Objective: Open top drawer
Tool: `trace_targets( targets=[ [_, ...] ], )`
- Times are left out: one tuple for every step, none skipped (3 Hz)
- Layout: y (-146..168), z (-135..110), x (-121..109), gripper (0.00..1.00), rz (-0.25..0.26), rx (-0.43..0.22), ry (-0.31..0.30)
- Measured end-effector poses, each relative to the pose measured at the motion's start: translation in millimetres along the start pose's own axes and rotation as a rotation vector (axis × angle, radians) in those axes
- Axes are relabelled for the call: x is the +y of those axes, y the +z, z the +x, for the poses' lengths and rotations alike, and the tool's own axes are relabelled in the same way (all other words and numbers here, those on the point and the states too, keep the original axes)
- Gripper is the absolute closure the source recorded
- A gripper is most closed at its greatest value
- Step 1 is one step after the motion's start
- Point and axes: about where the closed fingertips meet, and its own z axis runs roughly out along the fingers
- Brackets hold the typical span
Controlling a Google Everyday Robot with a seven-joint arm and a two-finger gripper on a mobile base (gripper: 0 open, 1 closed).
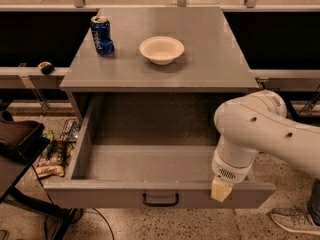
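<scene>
The top drawer (pixel 115 196) of the grey cabinet stands pulled far out, showing a deep speckled grey interior with nothing in it. Its black bar handle (pixel 160 200) sits at the centre of the front panel. My white arm comes in from the right, and my gripper (pixel 220 189) hangs at the drawer's front edge, to the right of the handle and apart from it. Only one cream-coloured tip of the gripper shows.
On the cabinet top (pixel 210 54) stand a blue can (pixel 102 35) at the left and a white bowl (pixel 161 49) in the middle. Snack packets (pixel 56 151) lie on the floor at the left beside a dark object (pixel 17 139). A shoe (pixel 295 221) shows at bottom right.
</scene>
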Motion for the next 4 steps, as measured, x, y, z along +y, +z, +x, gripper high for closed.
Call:
trace_targets(
  targets=[
    [0,7,6,1.0,0.004,0.004,0.018],
    [-2,15,13,1.0,0.009,0.008,0.039],
    [-3,16,13,1.0,0.009,0.008,0.04],
    [-4,23,19,1.0,0.013,0.012,0.058]
  ],
)
